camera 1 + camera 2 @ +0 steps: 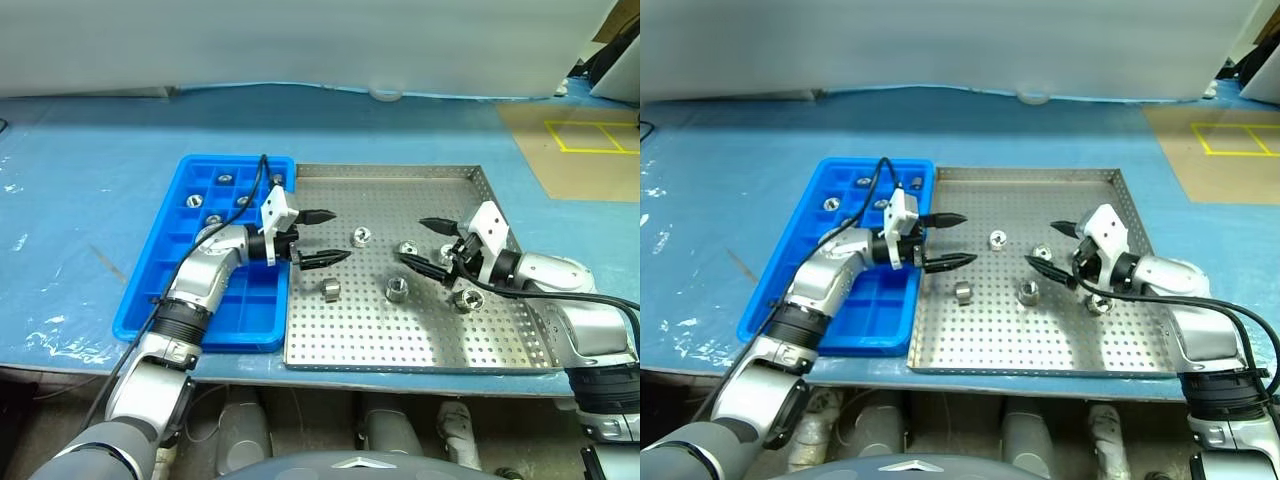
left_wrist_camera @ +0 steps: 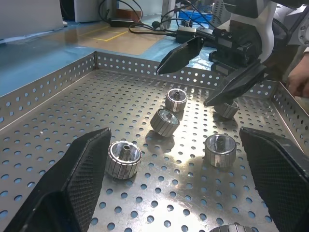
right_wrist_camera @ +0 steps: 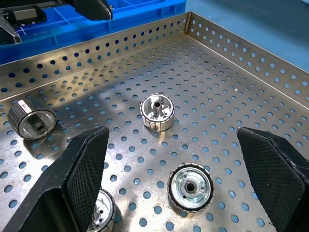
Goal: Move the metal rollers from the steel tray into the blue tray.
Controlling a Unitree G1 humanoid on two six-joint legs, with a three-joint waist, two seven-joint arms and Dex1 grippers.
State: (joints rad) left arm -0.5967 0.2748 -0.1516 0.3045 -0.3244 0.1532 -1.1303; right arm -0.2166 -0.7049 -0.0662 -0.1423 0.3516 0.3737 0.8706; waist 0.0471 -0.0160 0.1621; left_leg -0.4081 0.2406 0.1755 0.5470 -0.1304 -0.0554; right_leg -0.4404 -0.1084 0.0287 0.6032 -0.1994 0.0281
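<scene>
The transfer is judged to be partly done: about four metal rollers are already seated in compartments toward the far end of the blue tray, while six metal rollers are seen loose on the perforated floor of the steel tray, which lies just beside the blue tray at its 3 o'clock side. With the steel tray read as a clock face, one roller lies toward 11 o'clock of centre, one roller toward 8 o'clock, one roller close to centre, one roller toward 12 o'clock, one roller toward 3 o'clock and one roller toward 4 o'clock. The left gripper is held over the 9 o'clock edge of the steel tray, fingers spread wide and nothing between them; the right gripper is poised at about 2 o'clock of centre, likewise spread and empty. The step in hand is taken to be a reach for the next pick. What is called for next is a descent so that one roller is straddled, probably the 11 o'clock one for the left or the 12 o'clock one for the right, before the fingers are closed.
</scene>
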